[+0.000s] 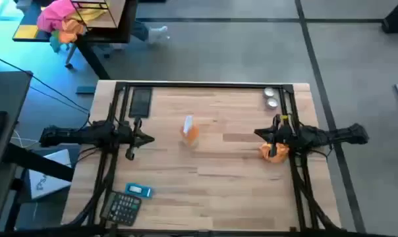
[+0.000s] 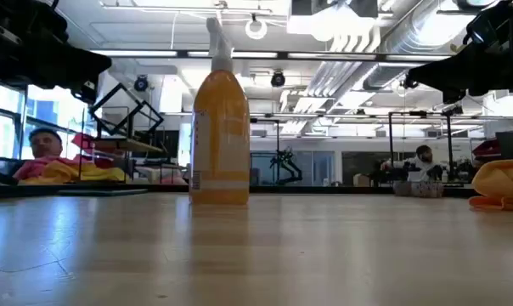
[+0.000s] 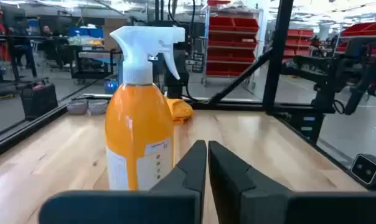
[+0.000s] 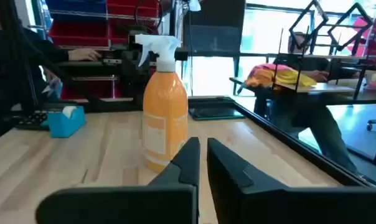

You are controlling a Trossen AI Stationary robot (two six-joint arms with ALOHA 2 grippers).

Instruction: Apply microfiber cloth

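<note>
While both end effectors [image 1: 149, 139] [image 1: 258, 134] pressed together, microfiber cloth [image 1: 275, 151] lies crumpled beneath right arm.

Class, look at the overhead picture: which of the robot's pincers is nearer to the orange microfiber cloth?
The right. The right pincer sits directly beside the microfiber cloth at the table's right side; the left pincer waits across the table, beyond the spray bottle.

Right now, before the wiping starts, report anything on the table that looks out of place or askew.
One thing stands out: the microfiber cloth lies bunched in a crumpled heap at the table's right edge, under the right claw, not spread flat. The spray bottle stands upright mid-table; nothing looks spilled. The left claw waits shut.
</note>
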